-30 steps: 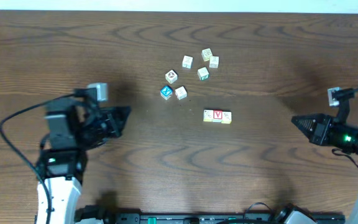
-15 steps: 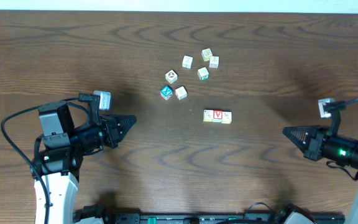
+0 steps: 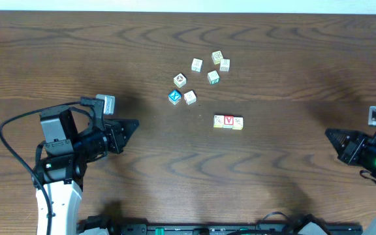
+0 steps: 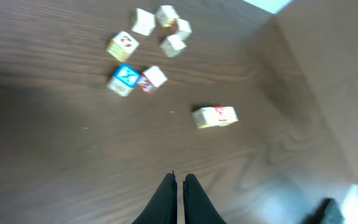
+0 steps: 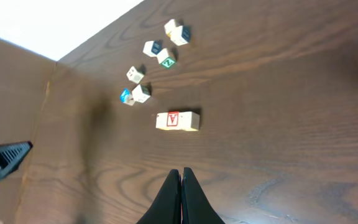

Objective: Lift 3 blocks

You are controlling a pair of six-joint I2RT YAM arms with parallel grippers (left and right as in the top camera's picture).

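Observation:
The three blocks (image 3: 228,121) lie side by side in a short row on the table: a red-faced cube (image 3: 228,121) with a pale cube touching it on each side. The same row shows in the left wrist view (image 4: 215,116) and in the right wrist view (image 5: 178,120). My left gripper (image 3: 136,123) is shut and empty, well to the left of the row. Far to the right of the row, my right gripper (image 3: 327,134) is also shut and empty. Both sets of black fingers meet with nothing between them, the left (image 4: 179,177) and the right (image 5: 181,171).
A loose cluster of several other cubes lies behind the row, among them a blue-faced cube (image 3: 174,97) next to a pale one (image 3: 190,97). The brown wooden table (image 3: 109,52) ends at a pale strip along the far edge.
My right gripper first reached a little toward the row, then pulled back to the right. My left gripper shifted slightly and now points at the row. The blocks have not moved.

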